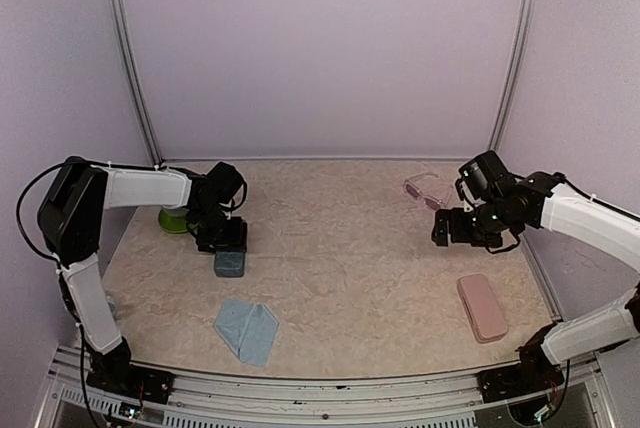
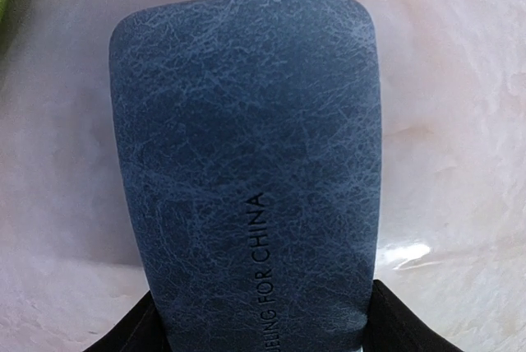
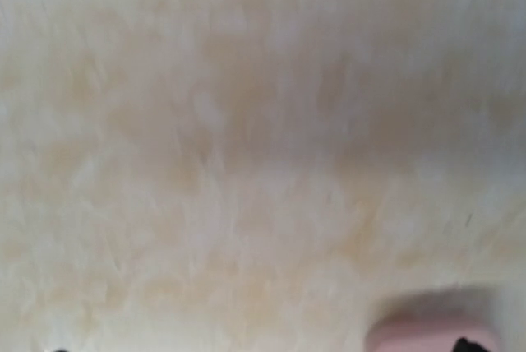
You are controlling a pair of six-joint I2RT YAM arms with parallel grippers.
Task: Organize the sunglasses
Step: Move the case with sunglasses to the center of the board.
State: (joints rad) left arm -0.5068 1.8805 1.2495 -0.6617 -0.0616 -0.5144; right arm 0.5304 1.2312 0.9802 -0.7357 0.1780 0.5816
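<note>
You can see one pair of sunglasses [image 1: 428, 191]: pale, clear-framed, with pinkish lenses. It lies on the surface [image 1: 350, 258] at the far right, close to the back edge. Its arms are unfolded.

Both arms have white shells on the long links and black joints between them. The left arm [image 1: 140, 188] has a boxy black elbow with a thin black cable [image 1: 22, 210] looping off it. The left gripper [image 1: 231, 248] and right gripper [image 1: 441, 231] are black too. The right arm [image 1: 590, 220] stands on a black base [image 1: 508, 384].
</note>
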